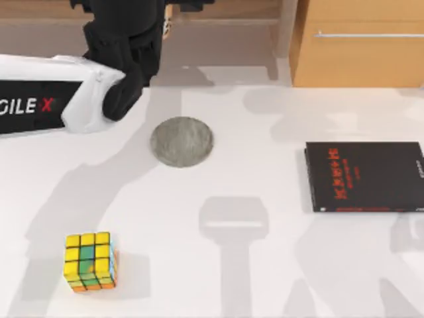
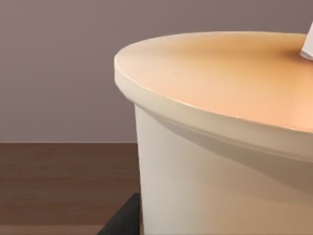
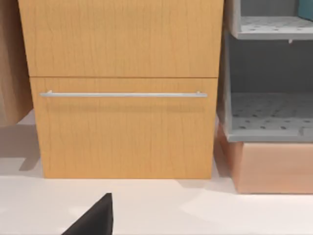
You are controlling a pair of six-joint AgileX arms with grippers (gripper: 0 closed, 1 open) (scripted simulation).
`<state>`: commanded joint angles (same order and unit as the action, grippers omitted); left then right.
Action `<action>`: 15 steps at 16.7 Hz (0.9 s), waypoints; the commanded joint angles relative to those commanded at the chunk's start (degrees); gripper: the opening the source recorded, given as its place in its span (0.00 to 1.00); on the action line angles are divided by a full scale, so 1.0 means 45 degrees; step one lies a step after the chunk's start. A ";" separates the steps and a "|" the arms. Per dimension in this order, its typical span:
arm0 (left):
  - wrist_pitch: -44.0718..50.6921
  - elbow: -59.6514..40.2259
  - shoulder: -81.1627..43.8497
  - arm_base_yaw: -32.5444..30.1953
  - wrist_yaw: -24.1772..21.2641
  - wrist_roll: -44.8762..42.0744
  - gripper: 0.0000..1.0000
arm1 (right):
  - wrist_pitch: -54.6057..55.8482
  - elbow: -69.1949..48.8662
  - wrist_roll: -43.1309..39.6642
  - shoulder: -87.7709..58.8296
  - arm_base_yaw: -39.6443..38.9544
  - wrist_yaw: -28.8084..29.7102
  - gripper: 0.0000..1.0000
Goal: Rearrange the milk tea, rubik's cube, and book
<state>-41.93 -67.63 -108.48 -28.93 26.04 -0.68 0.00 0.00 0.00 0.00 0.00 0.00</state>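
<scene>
The rubik's cube sits at the near left of the white table, well apart from everything else. Farther in, a round grey coaster lies left of centre, and a thin black book with red lettering lies flat at the right, its right end cut off by the picture's edge. My left arm reaches in from the left toward the back, its left gripper a dark mass near the far edge; whether its fingers are spread or pinching cannot be told. Its wrist view looks close onto the milk tea, orange top and a sliver of white straw. Beyond the table stands a wooden cabinet with a metal handle and a grey shelf beside it.
</scene>
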 joint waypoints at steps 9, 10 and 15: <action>-0.2727 0.2153 0.0411 -0.1576 0.1450 0.0100 0.00 | 0.0000 0.0000 0.0000 0.0000 0.0000 0.0000 1.00; -0.3302 0.2414 0.0318 -0.1634 0.1623 0.0091 0.00 | 0.0000 0.0000 0.0000 0.0000 0.0000 0.0000 1.00; -0.5332 0.3290 -0.0981 -0.1880 0.1871 0.0007 0.00 | 0.0000 0.0000 0.0000 0.0000 0.0000 0.0000 1.00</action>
<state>-65.92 -52.83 -112.89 -37.39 34.45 -0.65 0.00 0.00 0.00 0.00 0.00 0.00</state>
